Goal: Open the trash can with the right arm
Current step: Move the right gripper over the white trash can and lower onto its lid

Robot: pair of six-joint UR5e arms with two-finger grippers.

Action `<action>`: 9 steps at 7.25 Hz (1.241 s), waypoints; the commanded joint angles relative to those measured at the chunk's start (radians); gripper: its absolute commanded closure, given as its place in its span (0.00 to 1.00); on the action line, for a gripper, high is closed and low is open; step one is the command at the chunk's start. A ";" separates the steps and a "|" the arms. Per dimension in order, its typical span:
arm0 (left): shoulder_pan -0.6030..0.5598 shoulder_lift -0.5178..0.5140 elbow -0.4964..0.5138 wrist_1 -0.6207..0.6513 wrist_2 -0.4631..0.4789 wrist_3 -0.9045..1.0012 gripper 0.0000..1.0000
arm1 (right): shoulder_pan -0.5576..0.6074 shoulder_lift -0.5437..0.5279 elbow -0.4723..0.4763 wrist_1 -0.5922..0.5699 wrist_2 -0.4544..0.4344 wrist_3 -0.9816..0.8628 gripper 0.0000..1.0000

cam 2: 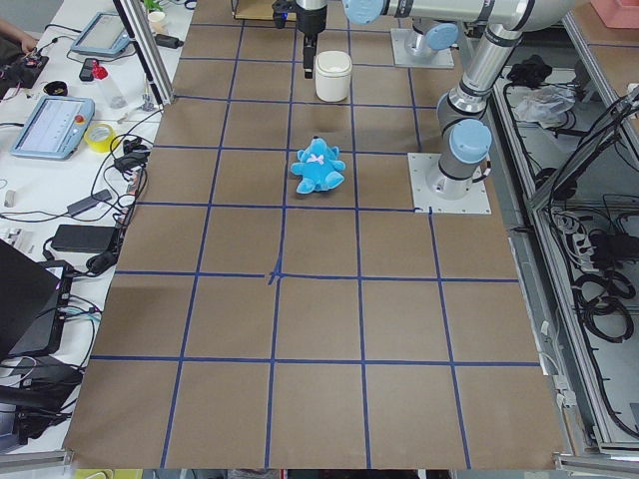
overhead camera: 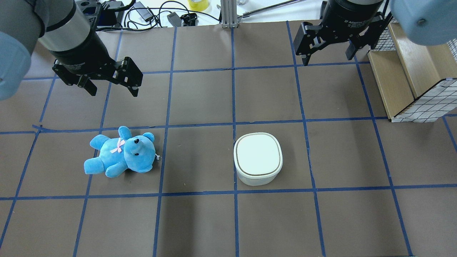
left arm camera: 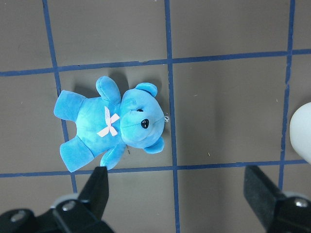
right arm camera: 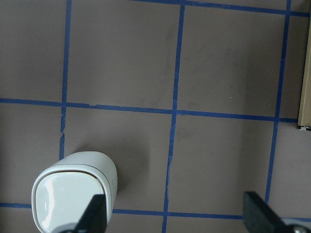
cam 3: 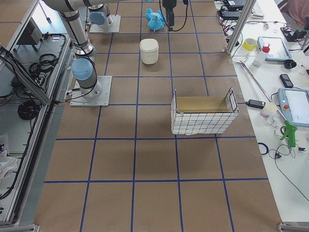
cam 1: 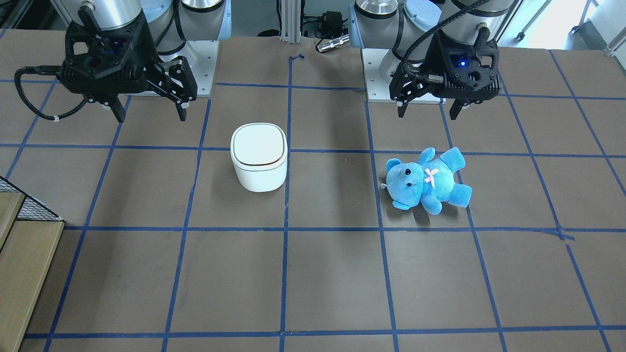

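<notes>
we are only at the approach: our black two-finger right pincer [cam 1: 149, 115] hangs spread wide, empty. the small white plastic trash can [cam 1: 259, 159] sits shut on the counter [cam 1: 342, 274], below and beside it. next, probably descend onto the lid.

1. My right gripper [overhead camera: 327, 60] carries white lettering on its black body, seen in the overhead view: "2F Adaptive", with the following word too small to make out.
2. My left gripper [overhead camera: 114, 91] bears similar white lettering, too blurred to read.
</notes>
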 commanded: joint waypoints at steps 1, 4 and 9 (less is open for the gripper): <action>0.000 0.000 0.000 0.000 0.000 0.000 0.00 | 0.001 0.003 -0.001 -0.013 0.024 0.012 0.00; 0.000 0.000 0.000 0.000 0.000 -0.002 0.00 | 0.019 0.005 0.027 0.001 0.021 0.078 0.15; 0.000 0.000 0.000 0.000 0.000 0.000 0.00 | 0.189 0.023 0.279 -0.075 0.018 0.287 1.00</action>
